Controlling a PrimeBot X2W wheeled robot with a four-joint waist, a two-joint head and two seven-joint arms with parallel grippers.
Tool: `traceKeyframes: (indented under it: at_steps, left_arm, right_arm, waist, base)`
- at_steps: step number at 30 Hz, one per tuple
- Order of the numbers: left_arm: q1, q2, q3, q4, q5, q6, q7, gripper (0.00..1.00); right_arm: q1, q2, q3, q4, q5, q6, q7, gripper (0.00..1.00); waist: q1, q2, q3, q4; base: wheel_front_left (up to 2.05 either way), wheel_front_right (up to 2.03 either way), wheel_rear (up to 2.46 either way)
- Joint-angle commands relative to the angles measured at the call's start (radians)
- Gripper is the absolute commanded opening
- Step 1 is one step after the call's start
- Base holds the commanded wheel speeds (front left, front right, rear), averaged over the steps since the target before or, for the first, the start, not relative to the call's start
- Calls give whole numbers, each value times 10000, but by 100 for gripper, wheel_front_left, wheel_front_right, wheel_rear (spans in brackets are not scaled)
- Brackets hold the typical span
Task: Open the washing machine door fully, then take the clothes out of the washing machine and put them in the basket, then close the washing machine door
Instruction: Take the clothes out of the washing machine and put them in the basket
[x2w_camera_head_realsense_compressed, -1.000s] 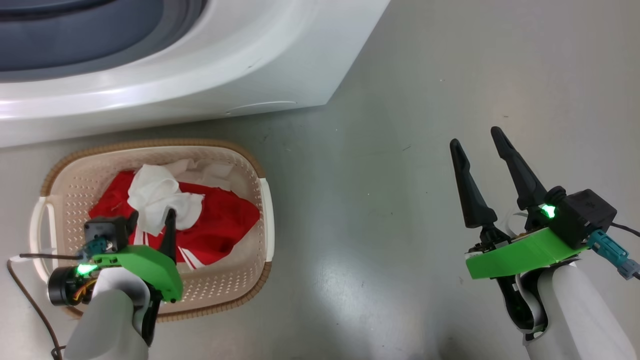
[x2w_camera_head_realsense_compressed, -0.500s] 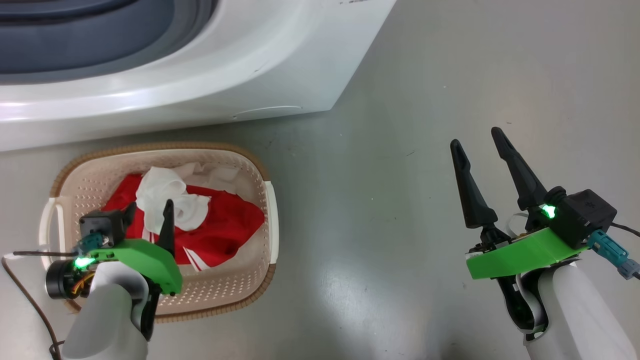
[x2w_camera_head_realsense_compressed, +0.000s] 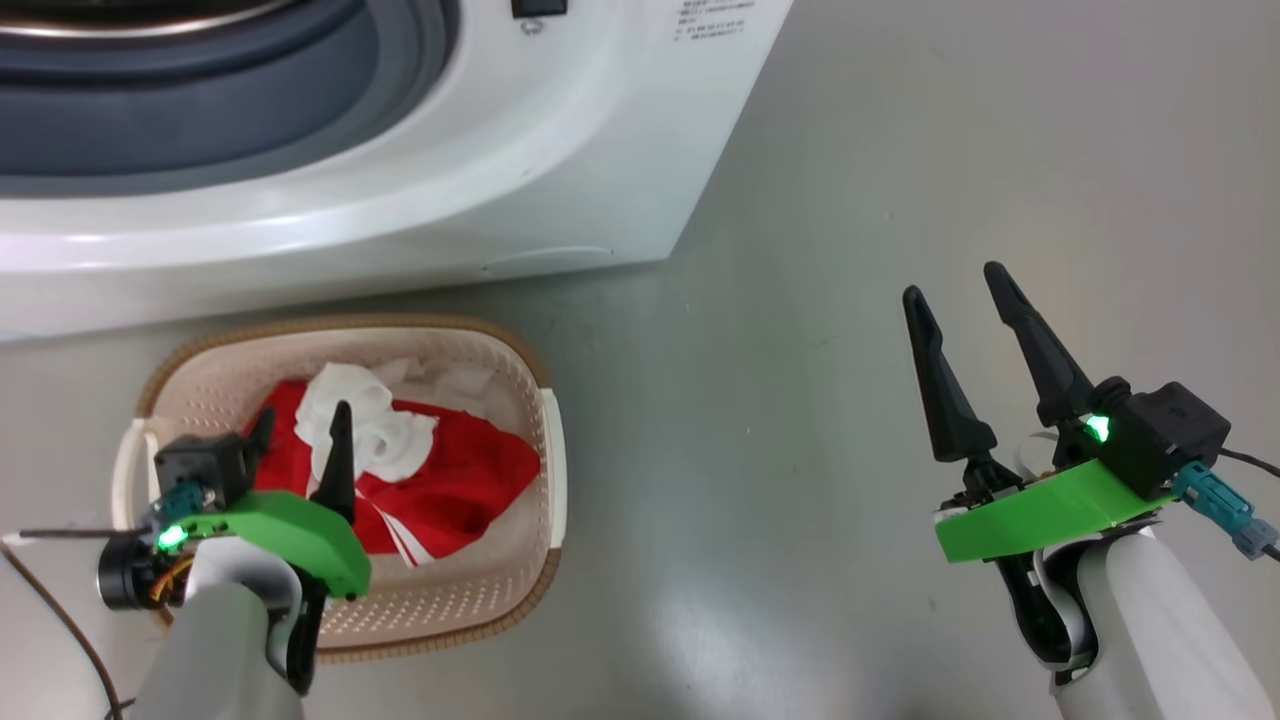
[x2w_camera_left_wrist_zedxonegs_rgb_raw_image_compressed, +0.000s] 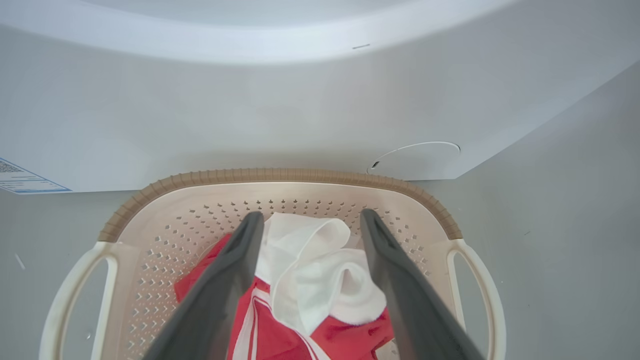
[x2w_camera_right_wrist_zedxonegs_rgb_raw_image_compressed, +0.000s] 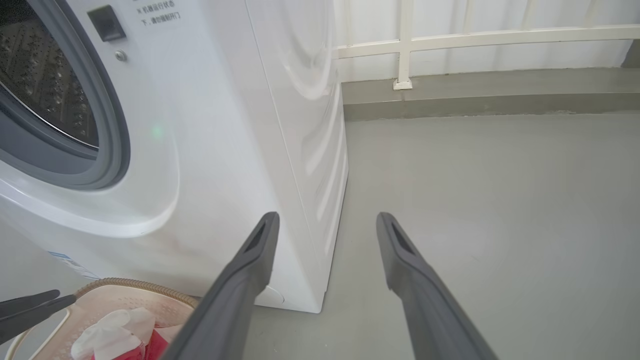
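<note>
Since a second ago the head camera has tipped upward, bringing more of the washing machine's (x2w_camera_head_realsense_compressed: 560, 150) round opening into sight; the clothes (x2w_camera_head_realsense_compressed: 465, 470) lie as they did. The left gripper (x2w_camera_head_realsense_compressed: 303, 412) hangs over the basket (x2w_camera_head_realsense_compressed: 350, 326), its two dark fingers spread wide and holding nothing. Below it a white cloth (x2w_camera_head_realsense_compressed: 365, 430) lies on the red clothes inside the cream basket, which sits on the grey floor (x2w_camera_head_realsense_compressed: 800, 420) just in front of the machine. Well to the right, the right gripper (x2w_camera_head_realsense_compressed: 951, 280) is also spread and empty. The grey rubber ring (x2w_camera_head_realsense_compressed: 200, 140) stands uncovered, and the visible part of the drum (x2w_camera_right_wrist_zedxonegs_rgb_raw_image_compressed: 45, 75) is bare steel. Unloading looks done, and closing the door appears to be what is left.
</note>
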Motion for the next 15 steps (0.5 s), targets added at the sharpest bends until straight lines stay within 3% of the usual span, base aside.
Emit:
traceKeyframes:
  at_steps: [1, 15]
  left_arm:
    - [368, 227, 267, -204, -74, -57, -51, 100]
    - [1867, 72, 551, -2296, -119, -57, -51, 100]
  right_arm:
    - [235, -73, 154, -176, 39, 63, -63, 100]
    - [909, -241, 124, 61, 141, 63, -63, 100]
  waist:
    - [0, 0, -221, 44]
    - [0, 0, -1982, 285]
  base:
    - [0, 0, 0]
    - [0, 0, 0]
